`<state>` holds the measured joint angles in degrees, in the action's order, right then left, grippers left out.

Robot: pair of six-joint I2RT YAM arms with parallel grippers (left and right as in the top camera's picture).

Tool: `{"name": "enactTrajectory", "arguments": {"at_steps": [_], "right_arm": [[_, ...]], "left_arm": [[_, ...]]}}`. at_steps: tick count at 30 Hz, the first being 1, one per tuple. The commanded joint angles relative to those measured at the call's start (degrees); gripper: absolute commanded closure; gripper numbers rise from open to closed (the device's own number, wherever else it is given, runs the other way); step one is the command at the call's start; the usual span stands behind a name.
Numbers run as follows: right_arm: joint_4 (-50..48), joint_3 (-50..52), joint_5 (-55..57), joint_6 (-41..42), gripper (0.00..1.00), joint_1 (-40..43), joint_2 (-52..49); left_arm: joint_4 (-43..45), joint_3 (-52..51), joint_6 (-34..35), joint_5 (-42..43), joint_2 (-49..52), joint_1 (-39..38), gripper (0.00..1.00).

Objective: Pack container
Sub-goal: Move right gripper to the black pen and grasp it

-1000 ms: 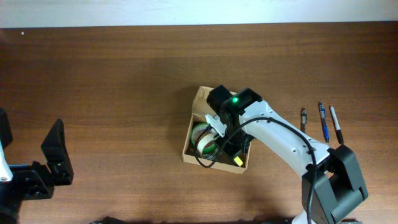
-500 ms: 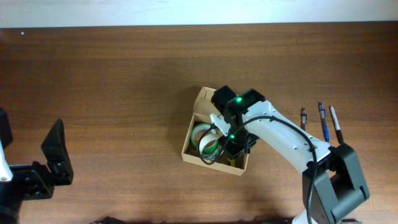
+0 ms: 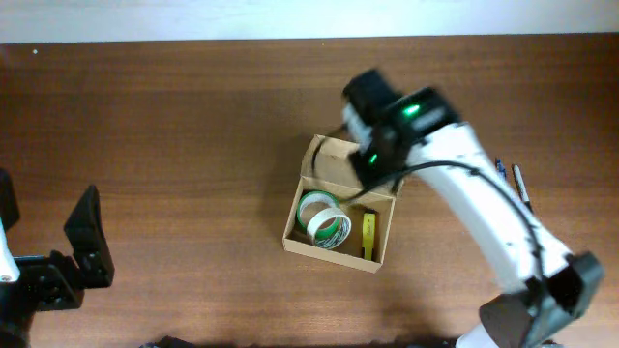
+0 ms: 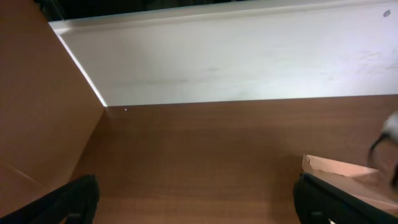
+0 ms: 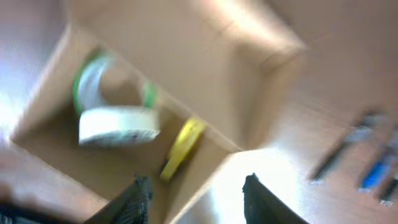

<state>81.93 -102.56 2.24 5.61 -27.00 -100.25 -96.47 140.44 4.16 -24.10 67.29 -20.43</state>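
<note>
The small tan cardboard box [image 3: 324,251] sits open mid-way across the brown wooden table [image 3: 174,126], holding a green-and-white tape roll [image 3: 324,220] beside a narrow yellow box cutter, while the right gripper [image 5: 198,193] hangs above it, fingers apart and empty, and the left gripper [image 4: 199,202] gapes wide, well away.

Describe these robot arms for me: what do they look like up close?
The right arm has smooth white shells with black joints, a glowing green light near its wrist and a thin black cable running alongside. The left end effector and right end effector each have two dark fingers.
</note>
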Motion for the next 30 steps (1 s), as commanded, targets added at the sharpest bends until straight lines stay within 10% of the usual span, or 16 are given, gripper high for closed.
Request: {"name": "enactTrajectory", "arguments": {"at_steps": [1,11,30], "right_arm": [[2.78,-6.47,5.88,6.51,0.51,9.68,2.29],[9.25,-6.21,5.84,1.55,0.51,35.04,0.35],[-7.23,16.28,3.8,-9.11,0.52,37.59,-5.75]], "left_arm": [[-0.02,-0.22,0.52,-0.59,0.39,0.39,0.0],[-0.04,-0.22,0.5,-0.83,0.46,0.39,0.0],[-0.17,-0.22,0.52,-0.79,0.46,0.39,0.0]]}}
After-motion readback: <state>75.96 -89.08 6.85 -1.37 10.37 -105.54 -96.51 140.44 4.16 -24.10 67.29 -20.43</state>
